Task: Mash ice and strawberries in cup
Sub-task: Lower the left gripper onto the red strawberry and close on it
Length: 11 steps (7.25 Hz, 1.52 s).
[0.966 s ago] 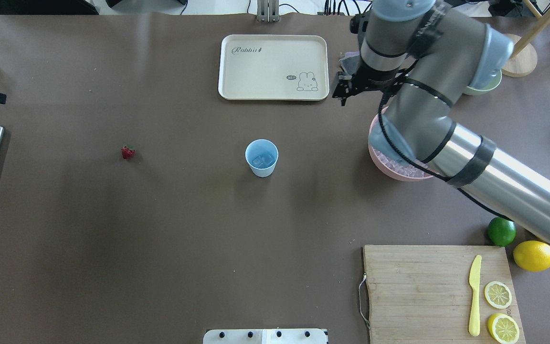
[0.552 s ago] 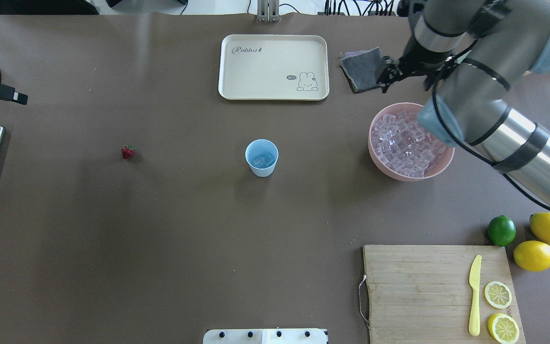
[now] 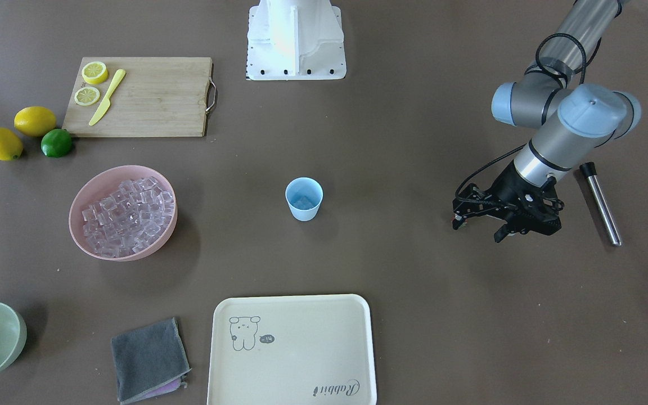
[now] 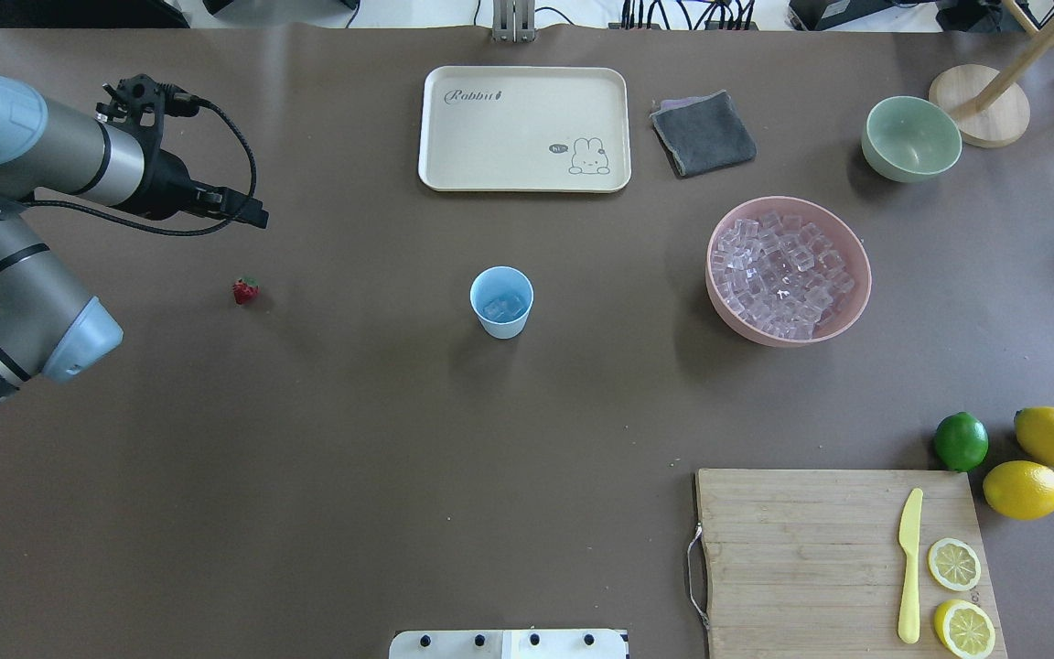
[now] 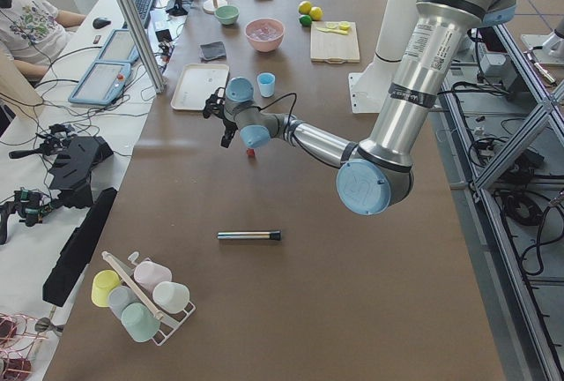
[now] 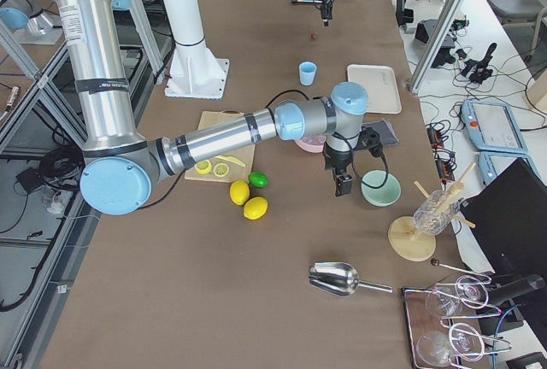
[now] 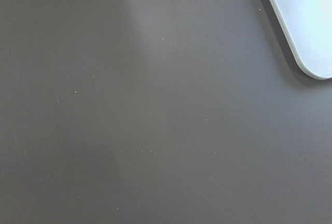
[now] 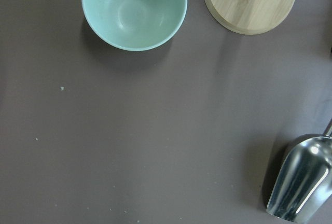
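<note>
My left claw (image 4: 252, 218) hangs spread and empty near the strawberry (image 4: 245, 291), lying on the counter (image 4: 353, 412) well apart from the cup (image 4: 501, 302) (ice (image 4: 502, 308) sits inside); tiny and, I reckon, soft, it wants a gentle pinch across its red flanks.

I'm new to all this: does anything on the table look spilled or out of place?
Nothing looks spilled or broken. The small light-blue plastic cup stands upright. Only the tiny red strawberry looks stray, lying alone on the bare brown table, well apart from the cup.
</note>
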### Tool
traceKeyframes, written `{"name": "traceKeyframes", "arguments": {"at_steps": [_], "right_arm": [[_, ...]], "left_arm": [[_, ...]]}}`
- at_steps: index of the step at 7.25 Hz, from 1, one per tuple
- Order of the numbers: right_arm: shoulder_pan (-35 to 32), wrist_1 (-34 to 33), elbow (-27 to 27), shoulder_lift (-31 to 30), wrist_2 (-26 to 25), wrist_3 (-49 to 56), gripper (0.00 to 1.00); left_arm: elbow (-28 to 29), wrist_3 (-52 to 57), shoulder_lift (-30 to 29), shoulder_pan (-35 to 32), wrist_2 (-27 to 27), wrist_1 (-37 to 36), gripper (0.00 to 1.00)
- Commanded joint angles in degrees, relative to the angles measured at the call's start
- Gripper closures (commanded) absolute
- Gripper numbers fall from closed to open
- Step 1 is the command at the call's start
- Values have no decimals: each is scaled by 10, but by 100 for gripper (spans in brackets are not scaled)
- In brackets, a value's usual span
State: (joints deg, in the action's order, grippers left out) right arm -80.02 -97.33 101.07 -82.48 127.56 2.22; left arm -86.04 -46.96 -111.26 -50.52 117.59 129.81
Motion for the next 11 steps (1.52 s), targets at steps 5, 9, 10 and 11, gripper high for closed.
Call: {"name": "traceKeyframes", "arguments": {"at_steps": [5,9,10,11], "right_arm": [[-25,4,5,-47,-3,63,2],[-26,21,11,-70,-3,60,2],[-25,21,11,-71,-3,61,2],[-26,21,11,-72,-3,61,2]], "left_arm": [[-63,-5,41,66,-92,-105,5],[-59,-8,48,92,-92,-105,5],[-56,-6,46,94,-90,-106,12],[-54,-8,44,96,-91,-107,23]]}}
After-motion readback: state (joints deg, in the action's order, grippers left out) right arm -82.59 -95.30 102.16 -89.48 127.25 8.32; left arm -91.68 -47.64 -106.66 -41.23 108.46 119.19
